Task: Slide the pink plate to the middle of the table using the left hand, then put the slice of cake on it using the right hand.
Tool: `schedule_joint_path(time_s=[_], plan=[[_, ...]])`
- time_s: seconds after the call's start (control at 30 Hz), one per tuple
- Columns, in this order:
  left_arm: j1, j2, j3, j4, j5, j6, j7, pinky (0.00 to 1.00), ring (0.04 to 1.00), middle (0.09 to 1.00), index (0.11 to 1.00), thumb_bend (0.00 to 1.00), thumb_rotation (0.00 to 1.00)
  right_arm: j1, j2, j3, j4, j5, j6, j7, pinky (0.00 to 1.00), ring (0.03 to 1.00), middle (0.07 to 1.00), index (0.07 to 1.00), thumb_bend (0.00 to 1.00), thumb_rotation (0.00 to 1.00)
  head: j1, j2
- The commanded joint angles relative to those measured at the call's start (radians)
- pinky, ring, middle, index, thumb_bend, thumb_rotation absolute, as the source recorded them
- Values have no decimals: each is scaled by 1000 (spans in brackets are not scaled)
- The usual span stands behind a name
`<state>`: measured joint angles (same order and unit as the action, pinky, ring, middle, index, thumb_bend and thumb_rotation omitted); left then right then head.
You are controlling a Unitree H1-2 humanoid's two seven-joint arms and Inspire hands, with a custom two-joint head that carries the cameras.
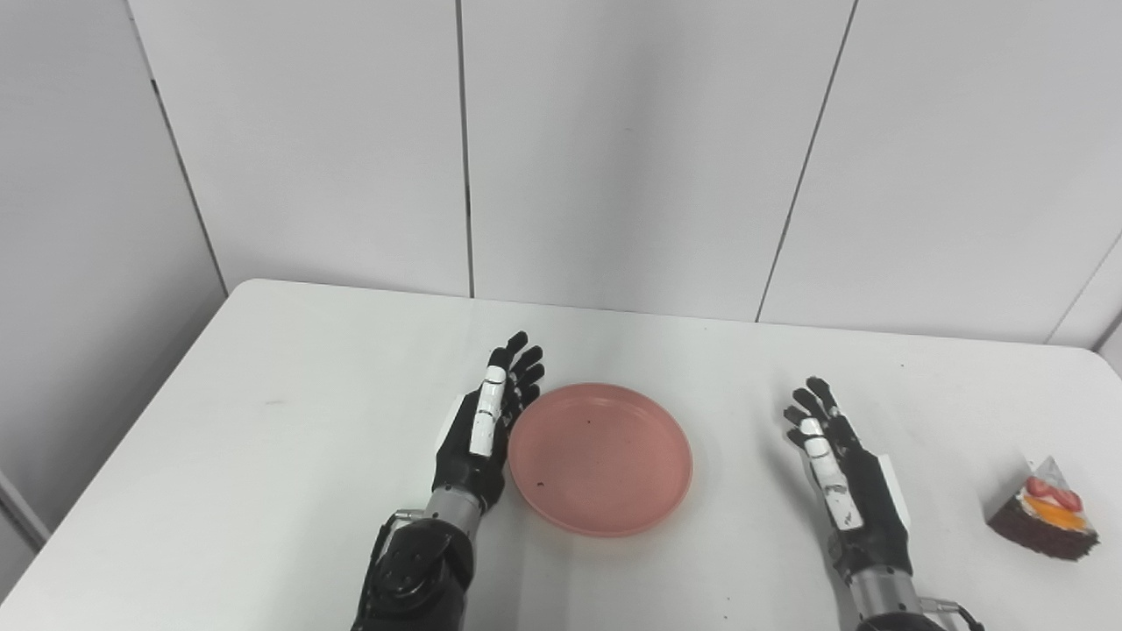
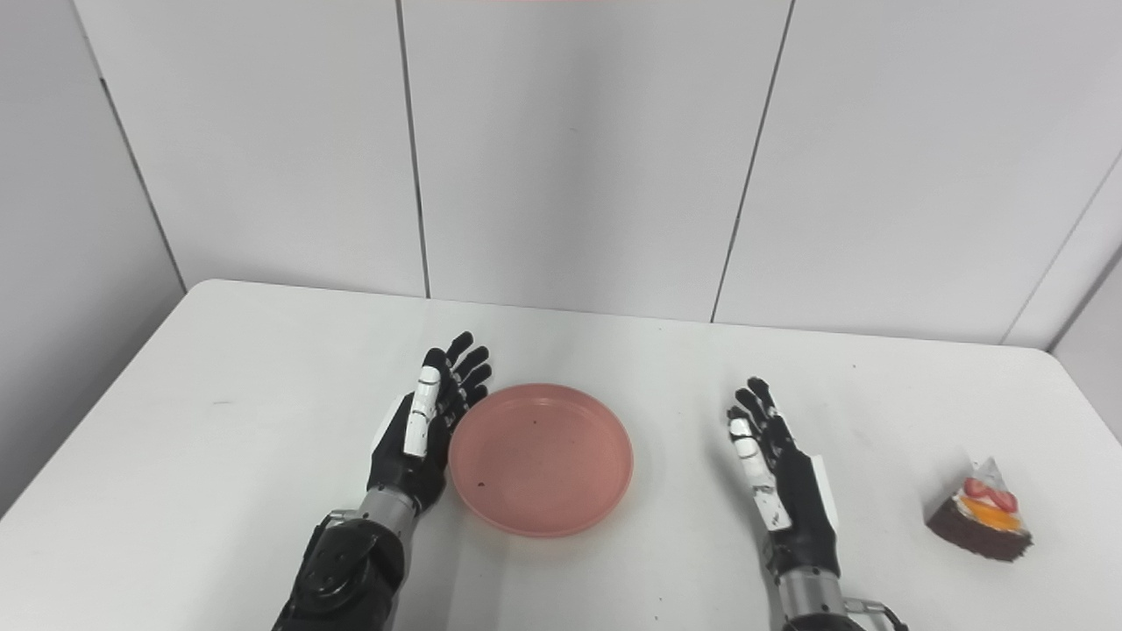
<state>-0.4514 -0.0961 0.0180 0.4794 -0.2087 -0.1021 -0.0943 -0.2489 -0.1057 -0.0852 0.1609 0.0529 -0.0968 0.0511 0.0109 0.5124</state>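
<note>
A: Where is the left hand (image 1: 480, 431)?

B: It stands on edge at the left rim of the plate (image 1: 601, 457), fingers (image 1: 519, 368) straight and a little spread, pointing away from the robot. It grips nothing. The palm faces the plate, and the hand is right against the rim or just beside it; actual contact cannot be told from either view.

A: And the right hand (image 1: 843, 482)?

B: It is on the other side of the plate, well apart from it, also standing on edge with its fingers extended and parted. It is empty too, with its palm turned toward the plate.

A: So the plate sits between the two hands?

B: Yes, closer to the left one. It is pink, round and shallow, lying flat on the white desk (image 1: 263, 421) near the middle, with a few dark specks on its surface.

A: Where is the cake (image 1: 1046, 510)?

B: Far to the right of the plate, beyond the right hand, near the desk's right edge. It is a dark chocolate wedge topped with white cream, red strawberry and an orange piece. It sits on the desk, not on the plate, and neither hand touches it.

A: What lies behind the plate?

B: The back edge of the desk, then a pale panelled wall (image 1: 631, 149).
</note>
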Motion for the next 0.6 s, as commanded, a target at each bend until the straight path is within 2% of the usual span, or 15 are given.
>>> schedule_joint_path(time_s=[0.0,0.1,0.23,0.43,0.57], plan=[[7,-22,-1,56,-3,-11,-10,963,932,927,914,653,1000,-2,19,10,14,-8,-50,-12,909,889,912,924,603,802,0,1],[5,-40,5,88,-12,-35,-14,955,935,932,920,655,1000,-7,24,14,24,-15,-59,-16,909,890,916,926,593,804,-31,3],[7,-67,15,122,-17,-70,-11,941,940,935,927,655,1000,-9,34,20,27,-28,-64,-30,897,887,918,921,640,802,-53,7],[11,-87,18,164,-20,-123,-36,952,955,950,944,665,1000,-10,39,32,20,-51,-62,-43,888,889,923,923,596,803,-69,7],[14,-91,14,181,4,-154,-27,949,951,944,933,672,1000,-13,35,27,24,-46,-79,-45,888,880,914,918,585,804,-86,10]])
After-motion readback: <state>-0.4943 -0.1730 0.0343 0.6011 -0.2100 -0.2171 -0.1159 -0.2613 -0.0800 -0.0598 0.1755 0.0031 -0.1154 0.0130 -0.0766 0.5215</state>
